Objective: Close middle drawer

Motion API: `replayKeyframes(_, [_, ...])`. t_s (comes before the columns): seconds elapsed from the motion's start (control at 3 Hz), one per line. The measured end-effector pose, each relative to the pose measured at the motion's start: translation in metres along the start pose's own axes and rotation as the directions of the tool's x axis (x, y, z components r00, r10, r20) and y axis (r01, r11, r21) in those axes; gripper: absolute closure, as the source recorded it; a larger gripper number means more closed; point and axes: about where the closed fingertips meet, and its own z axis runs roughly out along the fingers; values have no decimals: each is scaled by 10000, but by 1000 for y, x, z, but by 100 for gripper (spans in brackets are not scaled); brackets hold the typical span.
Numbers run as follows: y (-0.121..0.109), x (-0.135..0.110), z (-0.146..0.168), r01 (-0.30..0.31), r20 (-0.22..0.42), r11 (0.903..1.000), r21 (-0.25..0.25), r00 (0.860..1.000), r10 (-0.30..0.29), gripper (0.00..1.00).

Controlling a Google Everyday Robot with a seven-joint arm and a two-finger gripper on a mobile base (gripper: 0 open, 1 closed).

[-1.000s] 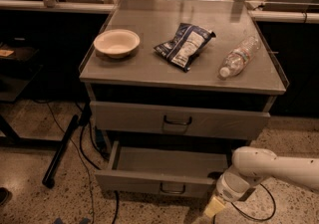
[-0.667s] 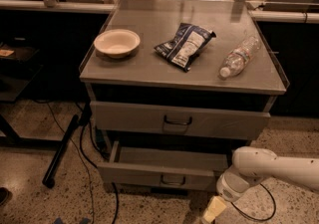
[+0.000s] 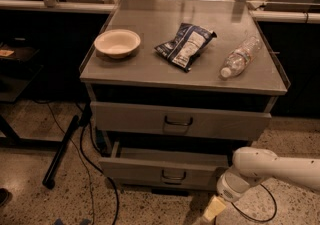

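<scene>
The middle drawer [image 3: 165,170] is the low grey one with a small dark bail handle [image 3: 173,175]. It stands partly pulled out of the grey cabinet, below a taller drawer [image 3: 135,119] that sits nearly flush. My gripper [image 3: 214,208] is low near the floor, just below and in front of the open drawer's right front corner. My white arm [image 3: 270,168] comes in from the right edge. Whether the gripper touches the drawer front cannot be told.
On the cabinet top [image 3: 150,71] lie a cream bowl [image 3: 117,43], a blue chip bag [image 3: 184,45] and a clear plastic bottle [image 3: 240,57]. Black cables [image 3: 95,169] and a dark bar [image 3: 61,153] lie on the speckled floor at the left.
The middle drawer's front has slid back toward the cabinet and sticks out less. My gripper has stayed beside its right front corner.
</scene>
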Motion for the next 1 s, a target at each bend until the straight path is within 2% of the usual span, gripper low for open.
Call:
replayKeyframes(0.67, [-4, -6, -3, -10, -11, 9999, 100, 10000, 10, 64])
replayKeyframes(1.0, [-23, -31, -12, -48, 264, 9992, 385, 9996, 38, 95])
